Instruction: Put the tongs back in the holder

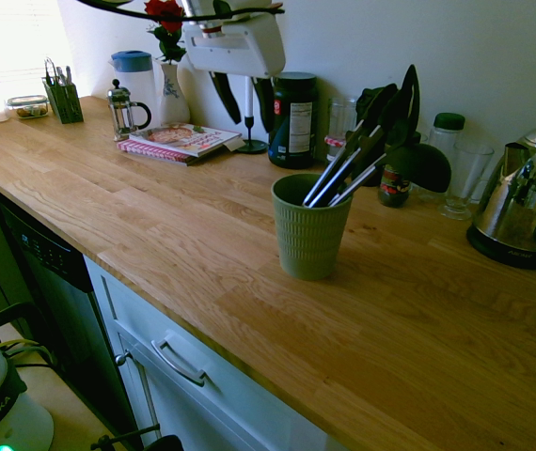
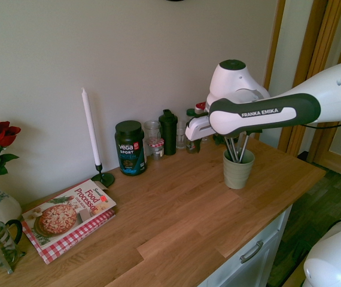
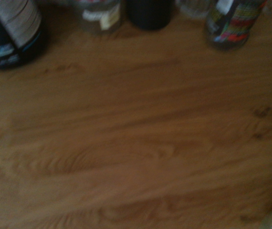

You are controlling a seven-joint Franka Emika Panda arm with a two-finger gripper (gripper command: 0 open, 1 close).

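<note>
The holder (image 1: 307, 230), an olive-green ribbed cup, stands upright on the wooden counter (image 1: 155, 216). The tongs (image 1: 341, 171) lean in it, silvery arms rising to the right with the black ends up, beside a black ladle (image 1: 424, 163). My gripper (image 1: 243, 101) hangs to the left of the holder, well apart from it, above the counter near the candle. It is open, with nothing between its dark fingers (image 1: 223, 96). In the second exterior view the holder (image 2: 238, 169) stands with the tongs (image 2: 233, 147) in it, under my arm. The wrist view shows bare wood and jar bases.
Along the wall stand a dark protein tub (image 1: 293, 120), a white candle (image 1: 248, 89), jars, a glass (image 1: 465, 178) and a steel kettle (image 1: 522, 202). A cookbook (image 1: 179, 141), a French press (image 1: 125, 110) and a pen caddy (image 1: 63, 99) sit further left.
</note>
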